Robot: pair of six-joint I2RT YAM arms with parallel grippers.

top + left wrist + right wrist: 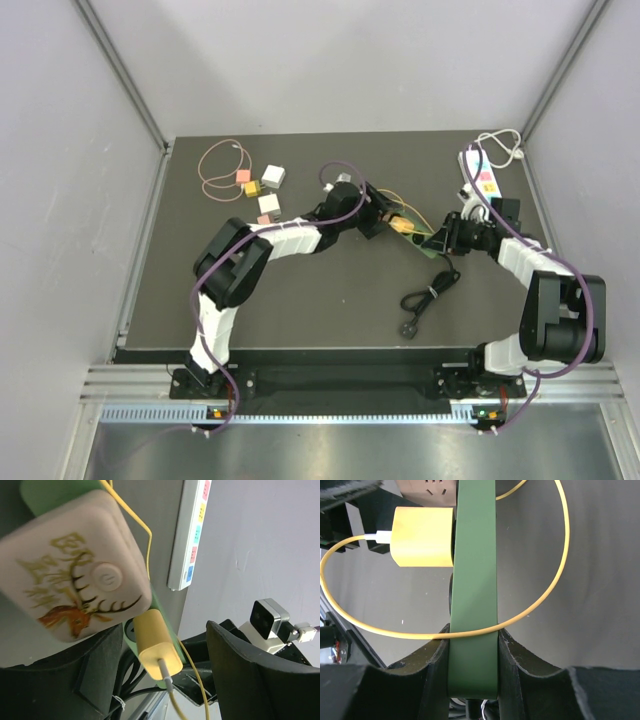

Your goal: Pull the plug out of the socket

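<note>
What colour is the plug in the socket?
Yellow; the plug shows best in the right wrist view.

Left arm (235, 265) and right arm (560, 305): white links, black joints; a purple cable ran along each. Black bases sat just off the table (320, 300) near edge. Right gripper (472, 645) fingers were matte black.

Lit brightly and evenly from overhead in the top view, with only faint, soft shadows on the dark bench (330, 300) and a pale sheen across the metal sheet (330, 450). Sharp throughout, though splayed slightly outward at the frame posts (120, 70) near the corners. Softer from the left wrist: badly out of focus on the close cream casing (75, 565), crisper on the far white power strip (192, 530). Clear and nearly shadowless from the right wrist on the yellow plug (422, 537) and green socket (472, 590); murky black on the right end effector (472, 635) below, blurred in the top left corner.
</note>
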